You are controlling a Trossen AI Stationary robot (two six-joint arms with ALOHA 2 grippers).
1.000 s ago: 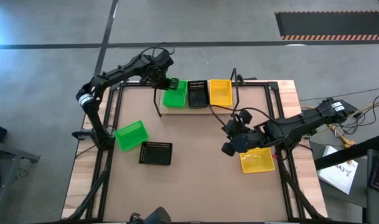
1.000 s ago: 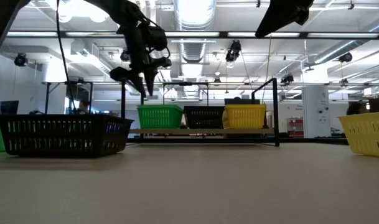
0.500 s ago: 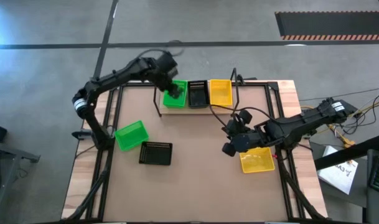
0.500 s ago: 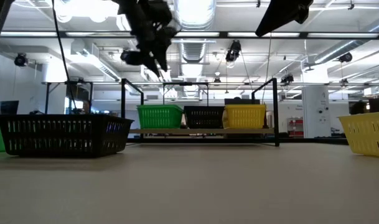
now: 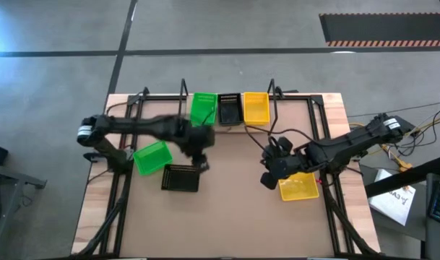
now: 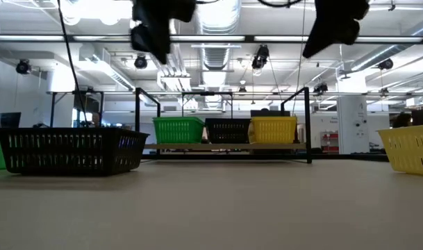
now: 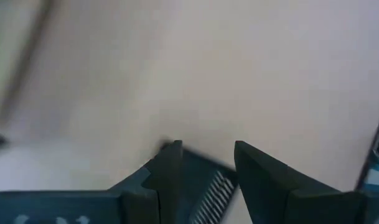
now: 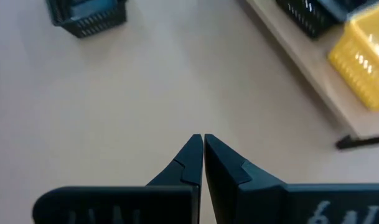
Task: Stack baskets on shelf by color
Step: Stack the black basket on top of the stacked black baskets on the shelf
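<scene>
On the shelf (image 5: 238,126) at the table's far edge sit a green basket (image 5: 203,108), a black one (image 5: 229,108) and a yellow one (image 5: 256,107), side by side. On the table rest a green basket (image 5: 152,157), a black basket (image 5: 182,177) and a yellow basket (image 5: 299,186). My left gripper (image 5: 201,159) hovers open, high above the far right corner of the black basket (image 7: 209,182), blurred by motion. My right gripper (image 5: 269,173) is shut and hangs over bare table just left of the yellow basket.
The shelf's black wire end frames (image 5: 183,108) stand upright at both ends of the board. The low view shows the black basket (image 6: 69,149) at the left and the yellow one (image 6: 409,147) at the right, with bare tabletop (image 5: 234,209) between them.
My left arm has swung fast from the green basket on the shelf toward the table's near edge and now hangs above the black basket on the table. My right gripper has sunk a little. No basket has moved.
</scene>
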